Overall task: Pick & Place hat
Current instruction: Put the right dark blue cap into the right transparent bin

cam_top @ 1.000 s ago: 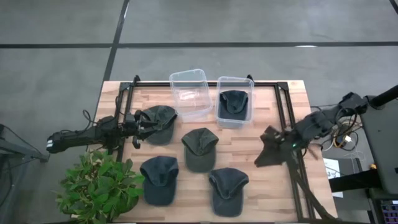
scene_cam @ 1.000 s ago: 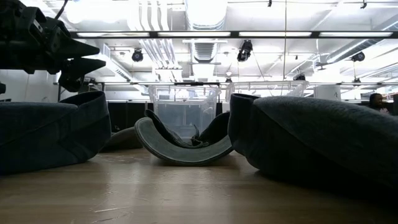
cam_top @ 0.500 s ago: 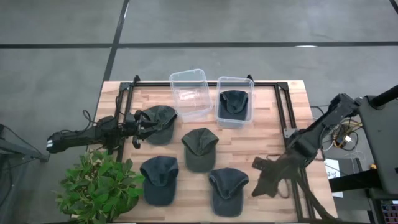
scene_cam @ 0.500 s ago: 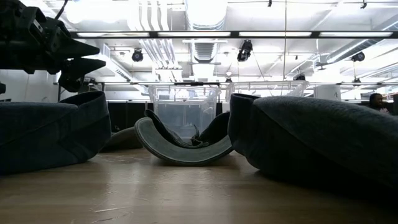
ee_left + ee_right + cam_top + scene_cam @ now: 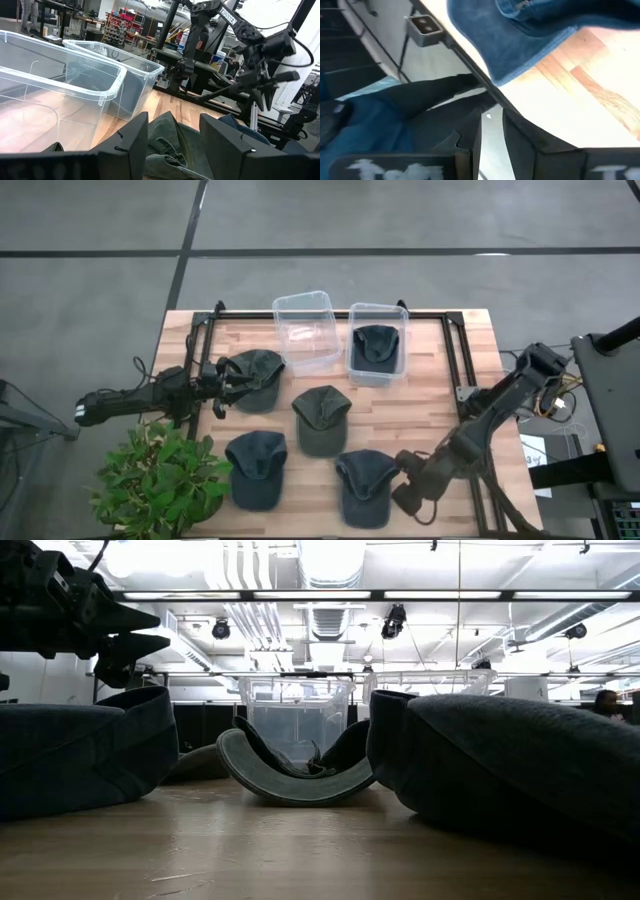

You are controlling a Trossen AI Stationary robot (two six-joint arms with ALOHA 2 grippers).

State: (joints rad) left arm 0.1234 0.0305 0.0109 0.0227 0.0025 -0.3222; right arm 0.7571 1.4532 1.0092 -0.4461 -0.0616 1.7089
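Note:
Several dark denim caps lie on the wooden table; another cap [image 5: 377,345] sits in the right clear bin [image 5: 403,315]. My left gripper [image 5: 222,383] [image 5: 175,120] [image 5: 140,630] hovers open at the far-left cap [image 5: 258,372] [image 5: 167,142], both fingers above it and not touching. My right gripper [image 5: 408,492] [image 5: 492,117] is low near the table's near-right corner, just right of the near-right cap [image 5: 365,485] [image 5: 520,45]. Its fingers are a narrow gap apart and hold nothing.
An empty clear bin [image 5: 305,330] stands left of the filled one at the far edge. Further caps lie at the middle [image 5: 322,418] and near left [image 5: 257,468]. A dark metal frame rail [image 5: 468,380] runs along the right side. A potted plant [image 5: 160,480] stands at the near-left corner.
My right arm has swung from the table's right edge toward the near edge and leftward, coming down beside the near-right cap. The caps and bins have stayed in place.

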